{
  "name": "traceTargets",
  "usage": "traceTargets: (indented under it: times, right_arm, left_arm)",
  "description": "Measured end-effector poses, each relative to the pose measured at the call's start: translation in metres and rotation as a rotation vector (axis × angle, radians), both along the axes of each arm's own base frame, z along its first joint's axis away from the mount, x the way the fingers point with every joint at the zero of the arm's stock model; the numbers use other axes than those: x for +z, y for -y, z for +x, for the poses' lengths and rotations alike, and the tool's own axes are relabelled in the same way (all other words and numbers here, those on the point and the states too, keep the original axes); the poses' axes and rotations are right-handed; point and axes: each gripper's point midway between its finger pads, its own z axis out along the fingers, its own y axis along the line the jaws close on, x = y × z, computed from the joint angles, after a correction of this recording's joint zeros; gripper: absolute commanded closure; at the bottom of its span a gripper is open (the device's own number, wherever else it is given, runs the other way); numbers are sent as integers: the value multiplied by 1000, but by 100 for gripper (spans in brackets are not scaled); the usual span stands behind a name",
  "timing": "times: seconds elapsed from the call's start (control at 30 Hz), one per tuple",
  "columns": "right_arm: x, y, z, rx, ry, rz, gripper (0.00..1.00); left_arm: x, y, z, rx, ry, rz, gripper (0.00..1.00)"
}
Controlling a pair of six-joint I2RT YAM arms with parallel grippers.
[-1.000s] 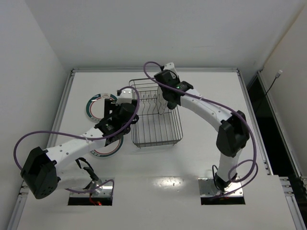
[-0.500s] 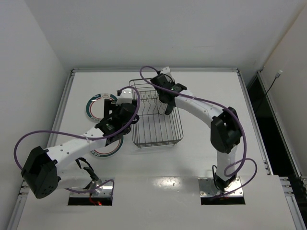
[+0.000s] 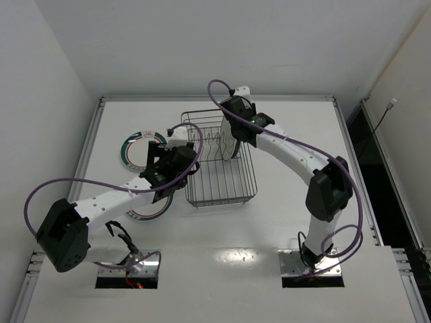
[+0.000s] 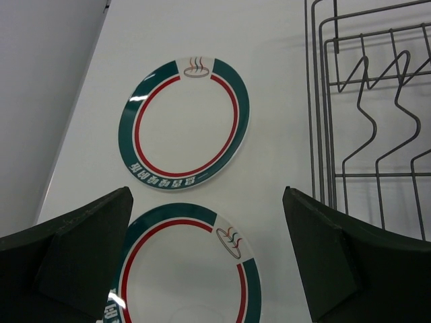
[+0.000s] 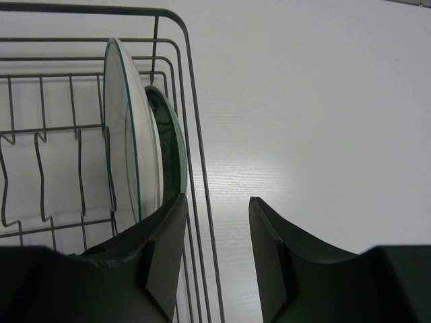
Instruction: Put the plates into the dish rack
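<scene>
Left gripper hangs wide open, holding nothing, over one green-rimmed plate and a second green-rimmed plate. Both lie flat on the table, just left of the dish rack. Right gripper is spread and empty too, above the rack's edge. The white plate and teal plate stand on edge inside, side by side.

Green-banded plates lie flat beside the dish rack (white plate, teal plate upright inside).

The left arm hides most of the nearer green-banded plate from above. A right finger covers the bottoms of the white plate and teal plate.
</scene>
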Motion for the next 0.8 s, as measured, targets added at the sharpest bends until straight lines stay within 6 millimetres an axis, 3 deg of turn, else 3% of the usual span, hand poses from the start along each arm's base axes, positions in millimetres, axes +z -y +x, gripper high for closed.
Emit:
traceTargets:
  times: [0.17, 0.33, 0.47, 0.6, 0.7, 0.8]
  right_arm:
    - [9, 7, -9, -19, 25, 38, 64]
    - [0, 37, -54, -73, 48, 115, 64]
    - [19, 63, -90, -105, 147, 252, 64]
    - [31, 67, -94, -115, 217, 344, 64]
    - [16, 58, -90, -99, 199, 360, 64]
    - [-7, 52, -90, -88, 146, 345, 65]
  left_arm:
    - [-3, -2, 0, 15, -6, 13, 6]
    - [-11, -8, 2, 25, -38, -34, 6]
    - [-10, -35, 28, 83, -66, -162, 7]
    - [-4, -55, 62, 142, -72, -265, 9]
    - [-23, -57, 85, 145, -130, -322, 11]
    - [-59, -55, 101, 137, -237, -355, 11]
